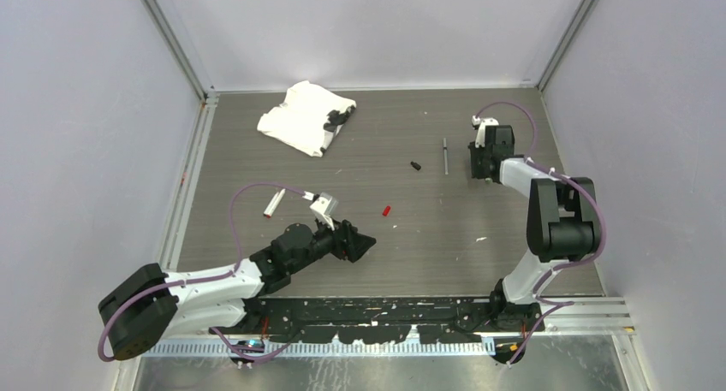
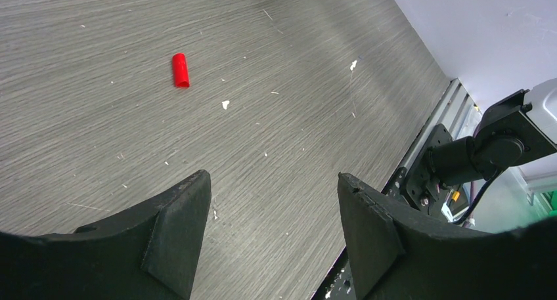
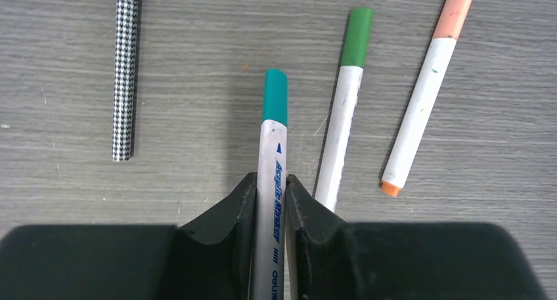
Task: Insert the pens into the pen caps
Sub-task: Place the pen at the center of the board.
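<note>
The right gripper (image 3: 269, 190) is pressed together on the teal-capped pen (image 3: 271, 149). The two black fingers clamp its white barrel partway along. The rest of the barrel runs straight out ahead of the fingertips, with the teal cap (image 3: 275, 96) at the far end, well clear of them. Blue print runs lengthwise down the barrel. Whether this pen rests on the table (image 1: 411, 237) or is held just off it cannot be told. Just to its right lies the green-capped pen (image 3: 341, 129), also white-barrelled, with its near end beside the right finger. Further right is the salmon-capped pen (image 3: 420, 116), tilted, with a bare orange tip at its near end. Well apart on the left lies the slim checked pen (image 3: 125, 77), patterned in fine black and white with a black far end. From above, the right gripper sits over the far right part of the table, with that slim dark pen just to its left and the black cap (image 1: 416, 165) a little further left again. The left gripper (image 2: 272, 228) is spread wide and holds nothing, well above the table near its middle. The red cap (image 2: 180, 70) lies on its side ahead of it, off to the left and apart from both fingers, among small white flecks. A white pen with a reddish end (image 1: 272, 204) lies left of that arm's wrist, and a crumpled white cloth (image 1: 304, 117) sits at the far left.
</note>
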`<state>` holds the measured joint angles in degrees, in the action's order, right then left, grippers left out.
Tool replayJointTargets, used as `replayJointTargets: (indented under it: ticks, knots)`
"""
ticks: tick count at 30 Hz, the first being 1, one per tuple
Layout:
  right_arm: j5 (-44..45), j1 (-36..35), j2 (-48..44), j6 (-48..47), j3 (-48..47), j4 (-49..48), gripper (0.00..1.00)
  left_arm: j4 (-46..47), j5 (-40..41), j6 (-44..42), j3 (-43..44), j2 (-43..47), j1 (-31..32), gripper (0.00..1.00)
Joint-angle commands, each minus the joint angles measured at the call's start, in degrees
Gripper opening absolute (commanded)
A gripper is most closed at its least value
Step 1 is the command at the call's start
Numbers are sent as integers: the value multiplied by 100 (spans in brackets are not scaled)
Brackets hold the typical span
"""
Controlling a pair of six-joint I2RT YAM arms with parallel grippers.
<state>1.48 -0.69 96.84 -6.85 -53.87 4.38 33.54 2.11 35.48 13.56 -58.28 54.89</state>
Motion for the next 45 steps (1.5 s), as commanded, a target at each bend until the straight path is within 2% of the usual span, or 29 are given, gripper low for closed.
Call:
replayJointTargets:
  ticks: [1, 6, 10, 14, 20, 24, 29, 33, 37, 40, 45]
  knots:
    - [237, 74, 124, 78, -407, -6, 28, 178, 25, -2, -64, 3, 4, 71]
    - [137, 188, 119, 113, -455, 60, 44, 228, -21, 67, -51, -74, 4, 71]
    - [-63, 220, -30, 103, -496, 189, 47, 267, -141, 143, -20, -91, 4, 71]
    - [-682, 244, -409, -72, -494, 356, 49, 382, -470, 219, 16, -38, 4, 72]
    - [-1981, 372, -1380, -765, -508, 1027, 55, 101, -516, 110, 172, 98, 3, 76]
    - [-2726, 485, -2208, -948, -429, 1360, 56, -667, -309, -109, 488, 208, -10, 85]
    - [-3579, 651, -3206, -784, -225, 1289, 57, -1909, 166, -604, 1053, 206, -44, 87]
    - [-4412, 738, -3810, -649, 55, 1119, 63, -3122, 695, -1078, 1691, 66, -67, 87]
    - [-5311, 754, -4060, -389, 262, 999, 65, -4257, 1522, -1519, 2363, -226, -84, 86]
    - [-5925, 754, -4071, -213, 332, 939, 65, -4771, 2086, -1826, 2727, -438, -189, 85]
    - [-6375, 754, -3934, -145, 464, 801, 66, -5341, 2869, -2168, 3108, -829, -766, 82]
